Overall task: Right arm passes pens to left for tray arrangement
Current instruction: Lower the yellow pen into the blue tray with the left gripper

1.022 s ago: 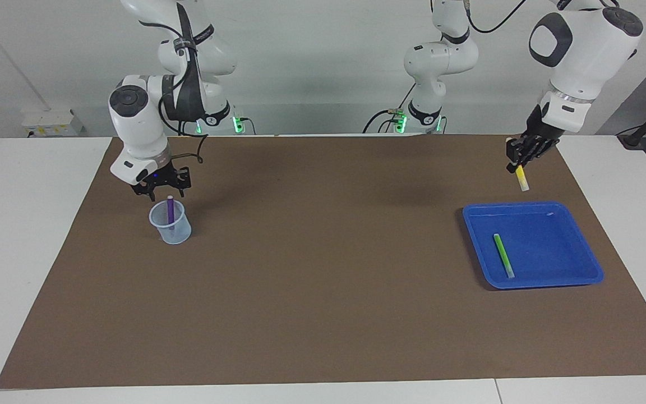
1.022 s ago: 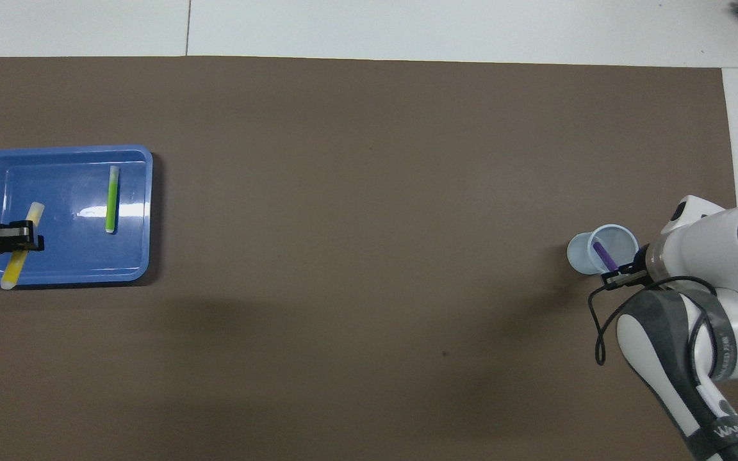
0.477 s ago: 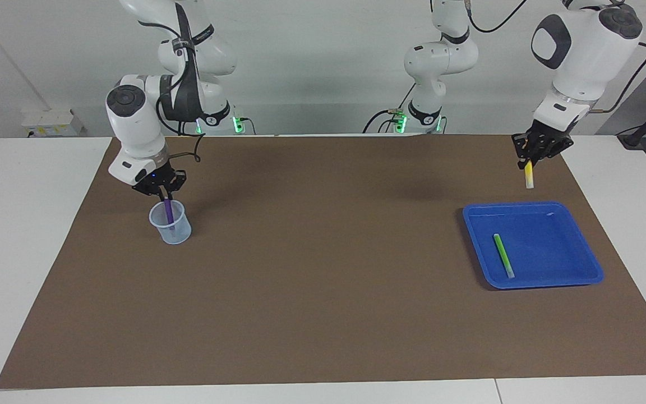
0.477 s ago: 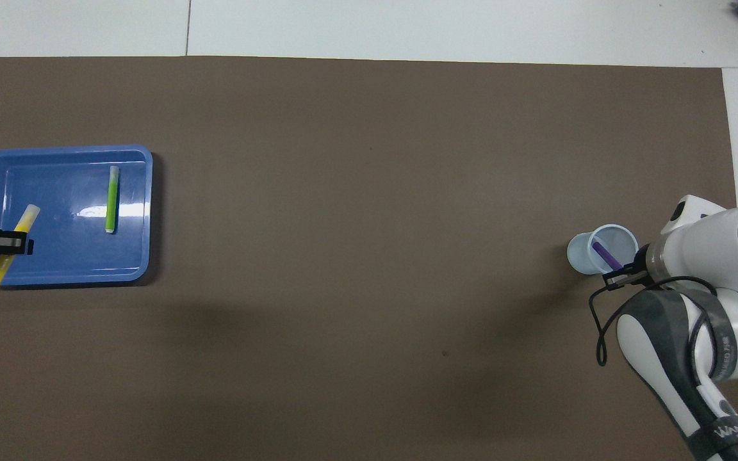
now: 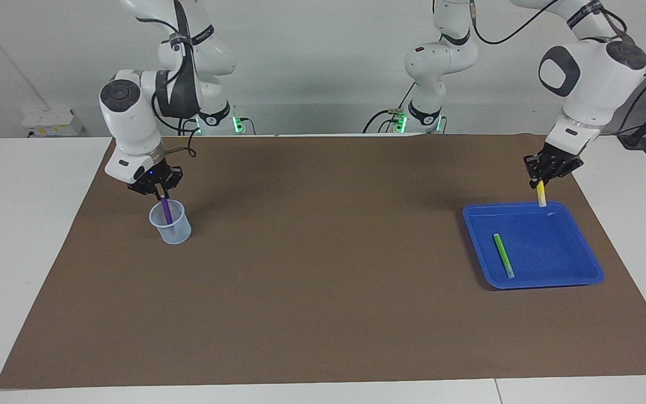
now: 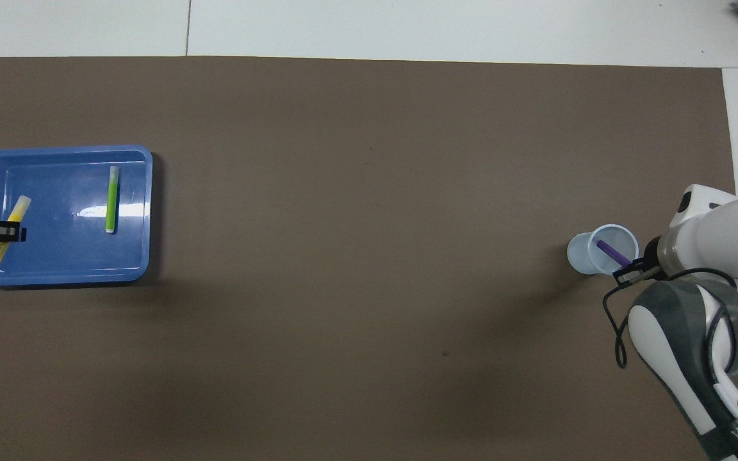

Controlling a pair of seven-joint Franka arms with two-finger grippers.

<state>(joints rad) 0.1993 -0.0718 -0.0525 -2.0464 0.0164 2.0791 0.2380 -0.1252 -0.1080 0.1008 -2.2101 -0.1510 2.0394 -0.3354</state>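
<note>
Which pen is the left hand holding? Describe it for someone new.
Find the blue tray at the left arm's end of the brown mat. Above the tray hangs the left hand, shut on the yellow pen. The green pen lies flat in the tray.

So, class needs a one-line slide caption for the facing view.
Right gripper grips the purple pen in the cup; left gripper holds the yellow pen over the tray.
</note>
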